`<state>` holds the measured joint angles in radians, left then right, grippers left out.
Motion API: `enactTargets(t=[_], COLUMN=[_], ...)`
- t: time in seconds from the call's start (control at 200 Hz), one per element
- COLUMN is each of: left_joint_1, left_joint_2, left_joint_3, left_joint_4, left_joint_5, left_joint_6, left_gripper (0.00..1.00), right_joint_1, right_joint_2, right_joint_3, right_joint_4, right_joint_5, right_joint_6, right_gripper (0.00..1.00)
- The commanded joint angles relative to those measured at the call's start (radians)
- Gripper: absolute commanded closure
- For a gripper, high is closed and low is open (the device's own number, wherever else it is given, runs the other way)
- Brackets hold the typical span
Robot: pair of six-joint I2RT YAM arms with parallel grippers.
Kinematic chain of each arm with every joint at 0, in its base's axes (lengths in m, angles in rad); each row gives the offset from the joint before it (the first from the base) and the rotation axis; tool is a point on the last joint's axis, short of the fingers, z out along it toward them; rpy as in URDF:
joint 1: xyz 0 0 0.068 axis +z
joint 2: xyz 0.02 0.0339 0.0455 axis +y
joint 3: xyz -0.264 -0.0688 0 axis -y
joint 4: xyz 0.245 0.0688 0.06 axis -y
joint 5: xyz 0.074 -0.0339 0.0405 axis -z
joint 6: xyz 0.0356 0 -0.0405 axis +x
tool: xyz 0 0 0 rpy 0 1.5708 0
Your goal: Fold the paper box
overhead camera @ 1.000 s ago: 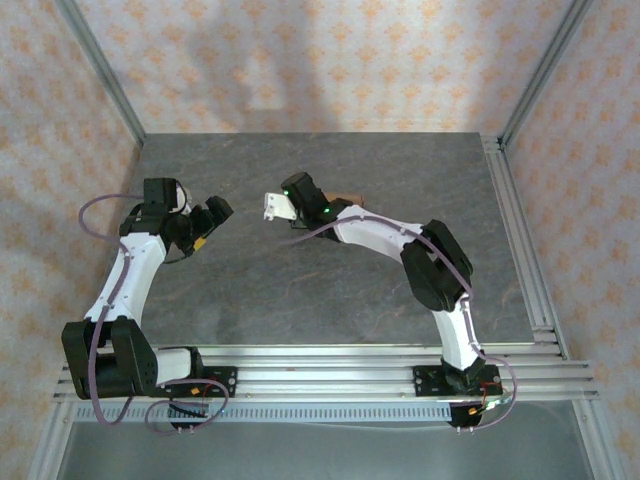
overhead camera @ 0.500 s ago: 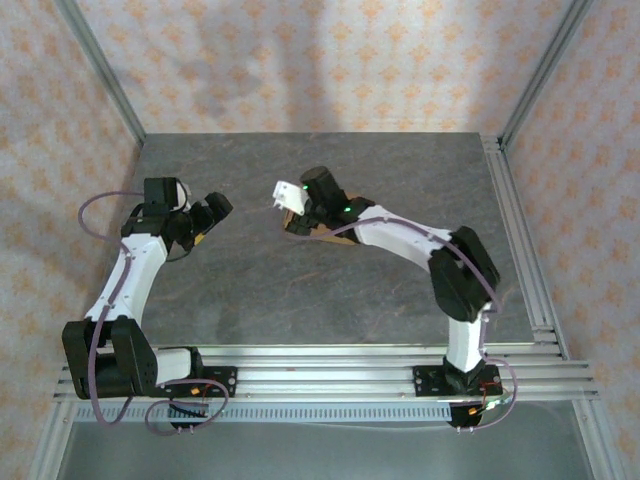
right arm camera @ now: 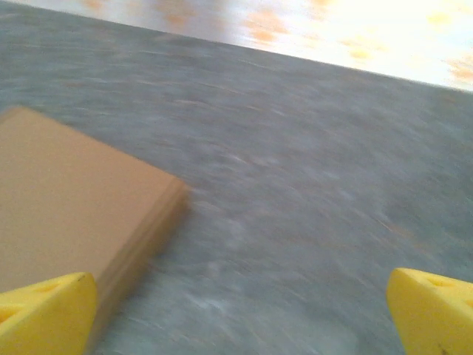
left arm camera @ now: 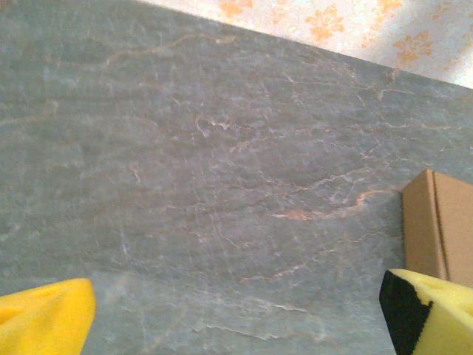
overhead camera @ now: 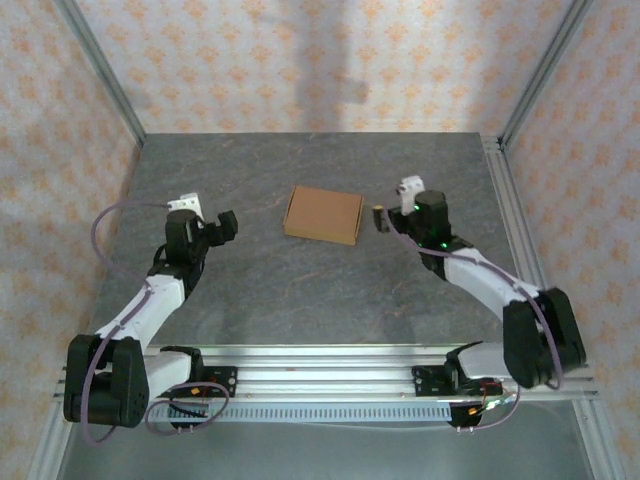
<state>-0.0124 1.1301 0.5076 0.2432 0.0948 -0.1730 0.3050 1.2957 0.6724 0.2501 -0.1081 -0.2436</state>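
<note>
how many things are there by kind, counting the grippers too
paper box: 1
grippers: 2 (left gripper, right gripper, both open)
total: 3

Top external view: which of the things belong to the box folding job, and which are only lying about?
Belong to the job:
- shallow brown cardboard paper box, closed, flat on the table
- left end effector, open, apart from the box
- right end effector, open, near its right edge

Not part of it:
- grey marbled table
- aluminium rails at the near edge
</note>
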Motion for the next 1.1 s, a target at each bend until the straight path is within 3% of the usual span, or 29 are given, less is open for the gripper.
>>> enactTargets(t=[0.0, 0.085, 0.205, 0.41, 0.485, 0.556, 0.676, 0.756, 0.906, 0.951, 1.091], left_joint_1=[0.002, 0.012, 0.100, 0.130, 0.124, 0.104, 0.048, 0.019, 0.009, 0.001, -0.015], left_joint_2=[0.006, 0.046, 0.106, 0.155, 0.141, 0.124, 0.140, 0.186, 0.386, 0.361, 0.368], left_joint_3=[-0.040, -0.054, -0.103, -0.105, -0.121, -0.146, -0.142, -0.103, -0.090, -0.073, -0.073], left_joint_4=[0.196, 0.180, 0.280, 0.314, 0.327, 0.357, 0.385, 0.374, 0.554, 0.471, 0.483], left_joint_5=[-0.027, -0.039, 0.035, 0.093, 0.083, 0.056, 0.005, -0.015, -0.060, -0.100, -0.132], left_joint_6=[0.200, 0.262, 0.212, 0.216, 0.219, 0.216, 0.215, 0.212, 0.192, 0.181, 0.188], left_gripper=[0.00, 0.00, 0.00, 0.00, 0.00, 0.00, 0.00, 0.00, 0.00, 0.00, 0.00], right_joint_1=[-0.076, -0.155, -0.228, -0.273, -0.286, -0.289, -0.291, -0.292, -0.293, -0.294, -0.295], right_joint_2=[-0.083, -0.060, 0.055, 0.270, 0.233, 0.262, 0.257, 0.252, 0.255, 0.255, 0.256], right_joint_3=[-0.127, -0.216, -0.320, -0.338, -0.316, -0.323, -0.302, -0.300, -0.292, -0.287, -0.282], right_joint_4=[0.145, 0.243, 0.514, 0.774, 0.670, 0.731, 0.685, 0.669, 0.657, 0.649, 0.639], right_joint_5=[0.149, 0.149, 0.110, 0.013, 0.005, 0.003, 0.007, 0.011, 0.019, 0.025, 0.036], right_joint_6=[0.086, 0.105, 0.139, 0.145, 0.153, 0.162, 0.165, 0.167, 0.175, 0.178, 0.185], right_gripper=[0.00, 0.00, 0.00, 0.00, 0.00, 0.00, 0.00, 0.00, 0.00, 0.00, 0.00])
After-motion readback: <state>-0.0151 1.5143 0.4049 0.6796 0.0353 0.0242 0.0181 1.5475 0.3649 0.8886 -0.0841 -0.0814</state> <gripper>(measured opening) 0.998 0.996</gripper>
